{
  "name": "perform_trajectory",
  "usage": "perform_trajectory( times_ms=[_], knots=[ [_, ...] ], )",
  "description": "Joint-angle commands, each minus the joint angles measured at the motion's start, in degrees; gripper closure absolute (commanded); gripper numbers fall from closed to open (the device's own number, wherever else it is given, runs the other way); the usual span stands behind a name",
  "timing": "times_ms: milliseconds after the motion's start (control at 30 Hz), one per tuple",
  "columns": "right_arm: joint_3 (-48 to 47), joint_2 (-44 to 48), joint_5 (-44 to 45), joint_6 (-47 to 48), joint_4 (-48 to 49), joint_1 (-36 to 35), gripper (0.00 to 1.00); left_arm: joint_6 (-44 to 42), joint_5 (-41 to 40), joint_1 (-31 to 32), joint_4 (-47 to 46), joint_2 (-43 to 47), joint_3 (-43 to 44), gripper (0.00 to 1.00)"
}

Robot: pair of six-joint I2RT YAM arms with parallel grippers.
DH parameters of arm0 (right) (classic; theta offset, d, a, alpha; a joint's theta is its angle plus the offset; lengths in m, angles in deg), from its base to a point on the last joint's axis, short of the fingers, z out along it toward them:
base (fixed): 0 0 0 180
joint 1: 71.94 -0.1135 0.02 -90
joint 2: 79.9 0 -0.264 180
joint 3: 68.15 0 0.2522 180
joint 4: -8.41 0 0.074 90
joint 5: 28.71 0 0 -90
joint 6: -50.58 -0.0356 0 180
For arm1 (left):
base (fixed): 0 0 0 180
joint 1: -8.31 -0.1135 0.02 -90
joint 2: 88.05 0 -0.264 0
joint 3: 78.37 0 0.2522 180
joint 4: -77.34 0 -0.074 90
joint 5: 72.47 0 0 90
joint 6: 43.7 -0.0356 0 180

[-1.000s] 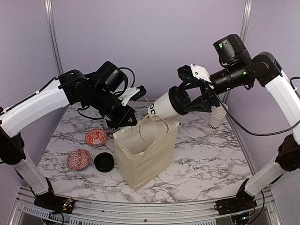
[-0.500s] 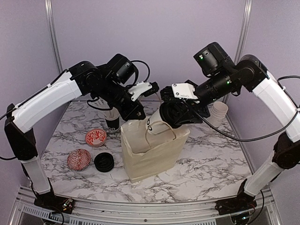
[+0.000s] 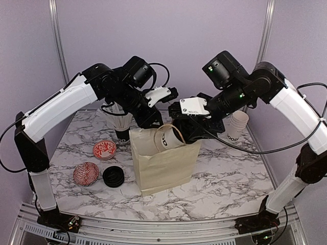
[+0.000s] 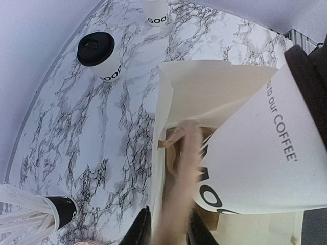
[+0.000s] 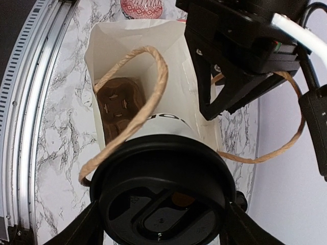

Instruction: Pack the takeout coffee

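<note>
My right gripper (image 3: 191,127) is shut on a takeout coffee (image 3: 168,140), a white cup with a black lid (image 5: 161,204), and holds it tilted, base first, in the mouth of the paper bag (image 3: 163,163). A brown cup carrier (image 5: 120,102) lies at the bag's bottom. My left gripper (image 3: 156,122) hovers at the bag's back rim. Its jaws stand a little apart with the blurred twine handle (image 4: 181,173) loose between the fingers (image 4: 143,229). A second lidded coffee (image 4: 99,56) stands on the marble table beyond the bag.
A stack of empty white cups (image 3: 237,125) stands at the back right. A black cup of white sticks (image 3: 121,127) stands behind the bag on the left. Two red-patterned bowls (image 3: 104,149) (image 3: 86,173) and a loose black lid (image 3: 113,176) lie to the bag's left.
The right arm has swung the coffee down from above into the bag's mouth. The left gripper shifted a little at about the same height, and its jaws have parted.
</note>
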Motion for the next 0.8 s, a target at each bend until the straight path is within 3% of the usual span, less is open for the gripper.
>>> perform_trajectory(
  times_ms=[0,200,333,533,767],
  knots=[
    [-0.2,-0.6,4.4,-2.0,-0.4,-2.0,0.48,0.9,0.7,-0.1,1.1,1.1,1.7,0.65],
    [-2.9,-3.4,4.8,-1.7,-0.3,-2.0,0.48,3.6,-5.6,-0.1,-0.5,5.8,0.5,0.47],
    [-3.3,-5.2,5.9,-0.8,0.0,-2.0,0.50,10.2,-19.5,-1.3,-3.7,10.7,-1.6,0.40],
    [-3.5,-6.6,8.0,0.1,1.1,-2.0,0.52,12.2,-19.0,-3.3,-11.6,19.2,-14.3,0.38],
    [-5.7,-7.5,9.4,0.5,0.6,-2.0,0.52,11.4,-16.7,-3.9,-12.1,21.0,-20.3,0.38]
  ],
)
